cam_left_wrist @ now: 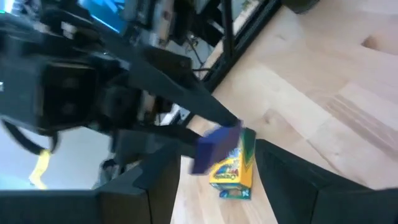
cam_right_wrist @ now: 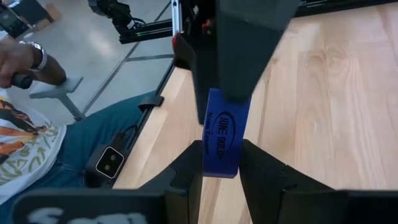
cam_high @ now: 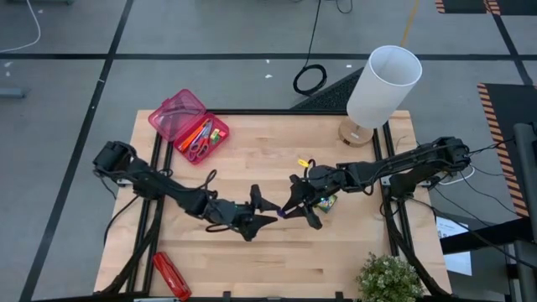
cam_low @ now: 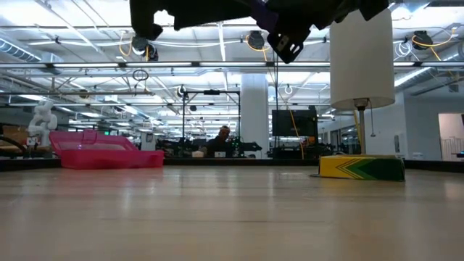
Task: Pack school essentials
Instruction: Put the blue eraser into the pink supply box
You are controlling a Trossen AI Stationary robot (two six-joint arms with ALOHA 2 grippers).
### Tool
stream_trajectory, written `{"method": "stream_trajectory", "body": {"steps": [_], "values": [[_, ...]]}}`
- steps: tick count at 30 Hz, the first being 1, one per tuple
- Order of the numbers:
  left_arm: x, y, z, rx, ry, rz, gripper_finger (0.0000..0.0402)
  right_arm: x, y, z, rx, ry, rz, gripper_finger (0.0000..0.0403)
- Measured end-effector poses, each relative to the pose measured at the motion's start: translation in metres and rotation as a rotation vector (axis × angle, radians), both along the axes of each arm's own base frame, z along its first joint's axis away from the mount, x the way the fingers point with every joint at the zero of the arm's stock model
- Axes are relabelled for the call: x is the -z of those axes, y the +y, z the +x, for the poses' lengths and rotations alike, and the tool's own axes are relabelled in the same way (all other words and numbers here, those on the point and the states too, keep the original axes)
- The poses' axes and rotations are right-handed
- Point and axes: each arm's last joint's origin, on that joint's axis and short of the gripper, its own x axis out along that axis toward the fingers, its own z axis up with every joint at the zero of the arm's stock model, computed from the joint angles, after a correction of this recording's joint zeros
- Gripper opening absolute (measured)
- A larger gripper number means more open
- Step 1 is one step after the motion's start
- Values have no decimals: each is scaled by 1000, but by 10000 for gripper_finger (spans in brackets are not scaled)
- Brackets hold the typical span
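High view: my right gripper (cam_high: 295, 207) pinches the blue eraser (cam_high: 284, 214), my spread-fingered left gripper (cam_high: 262, 209) faces it, pink case (cam_high: 178, 117) lies far beyond the left arm.

One crayon box (cam_high: 326, 202), one blue eraser (cam_right_wrist: 222, 132).

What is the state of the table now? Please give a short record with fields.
held item: blue eraser, lifted above mid-table
right end effector: shut on the eraser
left end effector: open, facing the eraser at close range
crayon box: flat on the table, under the right arm
pink case: open, scissors inside, left corner of the lamp's edge
lamp: right corner
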Motion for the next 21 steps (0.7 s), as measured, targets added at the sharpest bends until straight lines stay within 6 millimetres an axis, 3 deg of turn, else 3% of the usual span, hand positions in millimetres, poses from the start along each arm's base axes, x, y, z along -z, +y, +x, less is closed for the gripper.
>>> {"method": "stream_trajectory", "body": {"steps": [6, 21], "values": [[-2, 5, 3, 37, -13, -21, 184, 0, -1, 0, -4, 3, -5, 86], [-1, 5, 4, 77, -2, -26, 59, 1, 0, 0, 1, 6, -4, 86]]}}
